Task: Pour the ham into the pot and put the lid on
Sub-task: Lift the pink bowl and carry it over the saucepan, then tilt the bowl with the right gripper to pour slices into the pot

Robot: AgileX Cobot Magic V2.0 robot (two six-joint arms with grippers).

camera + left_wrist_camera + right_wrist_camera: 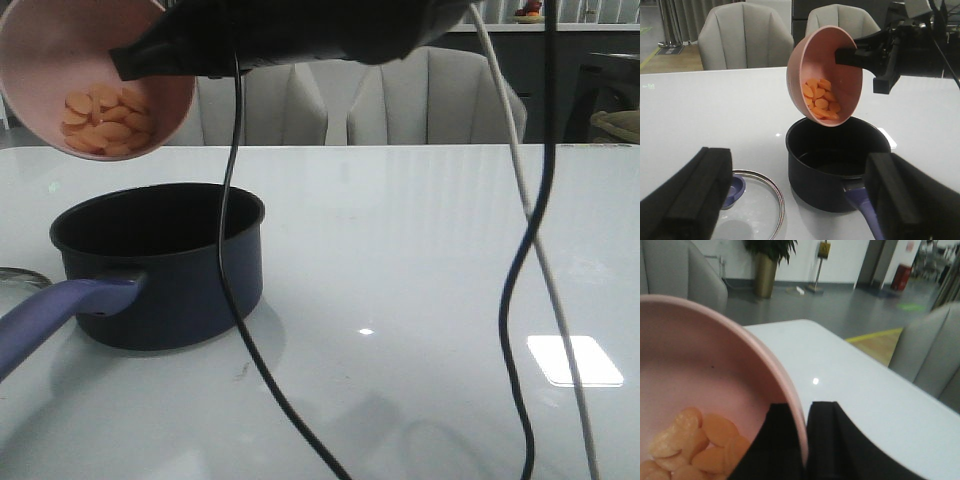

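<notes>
The dark navy pot [160,268] stands on the white table at the left, its purple-blue handle [55,312] pointing toward the front left; its black interior is empty [840,150]. My right gripper [130,58] is shut on the rim of a pink bowl [60,60], held tilted above the pot. Orange-pink ham pieces [105,122] lie heaped at the bowl's low side, also in the left wrist view [821,98] and right wrist view [695,445]. The glass lid [757,210] with its purple-blue knob [735,190] lies flat beside the pot. My left gripper [800,200] is open and empty, near the lid and pot handle.
Black and white cables [525,250] hang down across the right half of the table. Grey chairs [370,100] stand behind the far table edge. A sliver of the lid's rim [20,277] shows at the far left.
</notes>
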